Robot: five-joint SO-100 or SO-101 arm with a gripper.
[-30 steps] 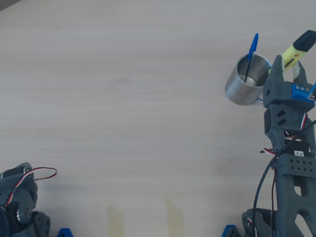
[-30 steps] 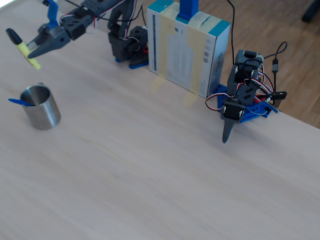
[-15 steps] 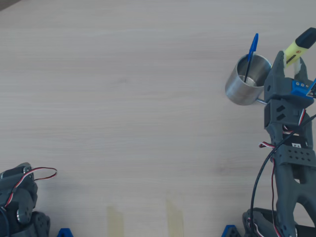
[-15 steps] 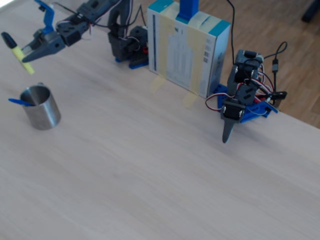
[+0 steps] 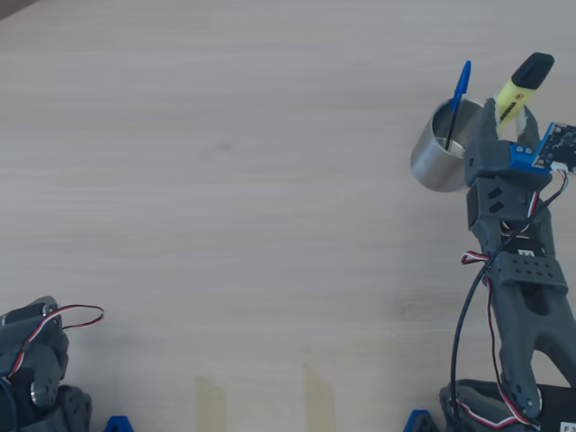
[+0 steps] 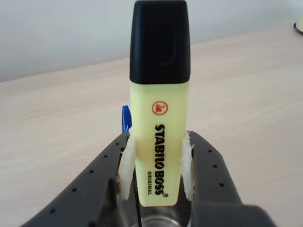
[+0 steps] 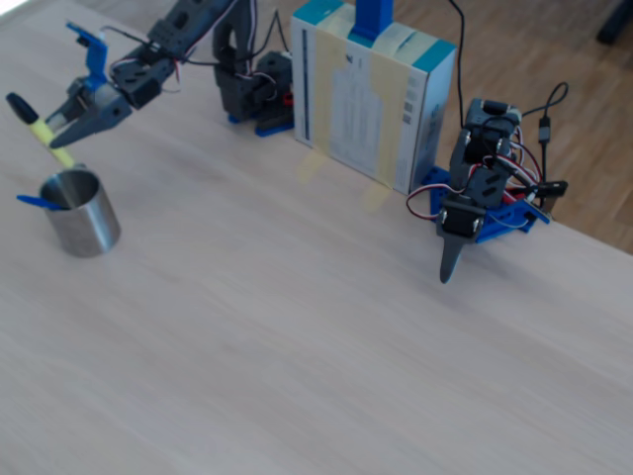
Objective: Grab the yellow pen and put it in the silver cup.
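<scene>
My gripper (image 5: 498, 123) is shut on the yellow pen (image 5: 520, 85), a chunky highlighter with a black cap, held tilted with the cap up. In the wrist view the pen (image 6: 159, 118) stands upright between the padded fingers (image 6: 127, 163), and my gripper (image 6: 156, 170) clamps its lower barrel. The silver cup (image 5: 445, 148) stands on the table just left of the gripper in the overhead view; the pen's lower end hangs over its rim. In the fixed view the pen (image 7: 38, 131) slants above the cup (image 7: 81, 212), held by my gripper (image 7: 61, 137). The cup has no handle.
A thin blue ballpoint pen (image 5: 457, 101) leans inside the cup. A second, idle arm (image 7: 477, 193) sits at the right of the fixed view, next to a white and teal box (image 7: 371, 94). Two tape strips (image 5: 212, 403) lie near the overhead view's bottom edge.
</scene>
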